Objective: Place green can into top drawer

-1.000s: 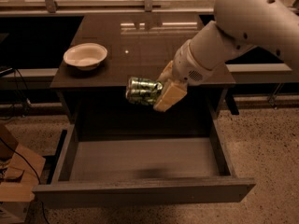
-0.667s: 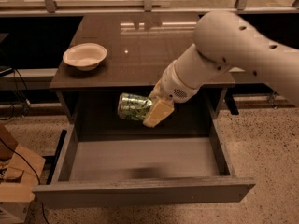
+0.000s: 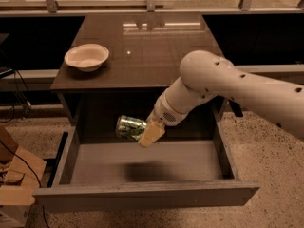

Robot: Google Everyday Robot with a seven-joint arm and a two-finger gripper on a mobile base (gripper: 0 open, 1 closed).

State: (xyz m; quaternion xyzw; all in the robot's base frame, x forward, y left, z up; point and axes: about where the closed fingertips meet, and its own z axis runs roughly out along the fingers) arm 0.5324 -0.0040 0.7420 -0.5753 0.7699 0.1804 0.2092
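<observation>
Green can (image 3: 128, 127): gripped at one end by hand (image 3: 144, 131), long axis near level, jutting left of the hand. Suspended above rear of open top drawer (image 3: 190, 163), clear of its bottom

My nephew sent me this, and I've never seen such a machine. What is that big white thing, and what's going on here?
The white shape is a robot's arm, reaching in from the right. The one picture is taken from above, looking down at the front of a brown table. At the arm's tip is its hand, two fingers shut on a green can. The can is held sideways in the air over the open drawer below the tabletop. A cream bowl sits on the table's left side.
</observation>
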